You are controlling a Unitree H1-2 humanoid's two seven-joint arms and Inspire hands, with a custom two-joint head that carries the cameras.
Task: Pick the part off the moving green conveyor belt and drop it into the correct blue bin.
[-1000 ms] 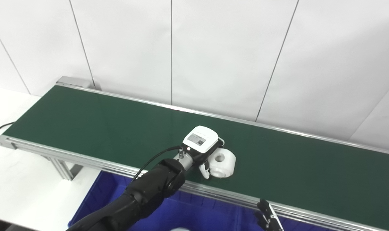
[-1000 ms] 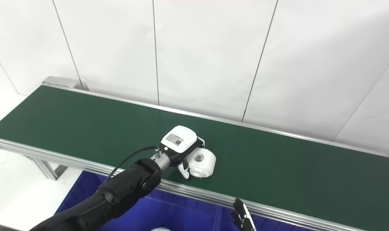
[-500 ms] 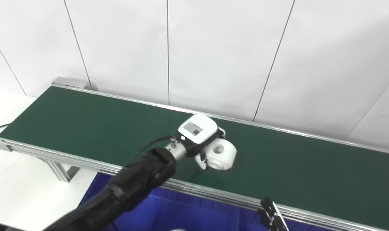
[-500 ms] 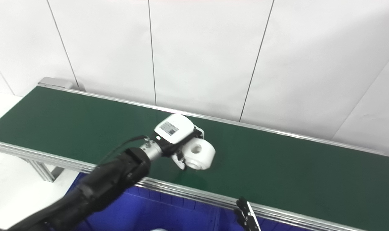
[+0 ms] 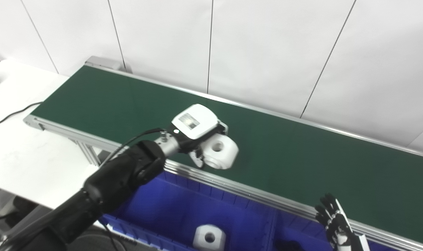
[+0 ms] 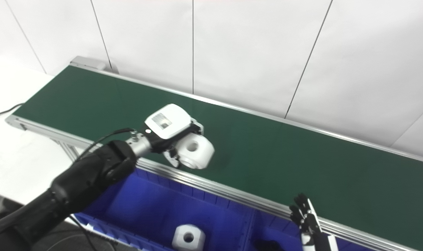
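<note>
Left eye view | blue bin (image 5: pixel 169 205): one white part (image 5: pixel 209 237) inside | left hand (image 5: pixel 197 130) clutches white block (image 5: pixel 220 151) | right hand (image 5: pixel 331 219) fingers spread

Bright, even overhead light — the white wall (image 5: pixel 267 52) nearly washes out at 12 o'clock. Soft sheen streaks the green belt (image 5: pixel 302 157); shadows stay faint. The white part (image 5: pixel 220 157) looks slightly motion-blurred.

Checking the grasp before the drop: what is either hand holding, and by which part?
The left hand holds the white part by its near side. The right hand holds nothing.
</note>
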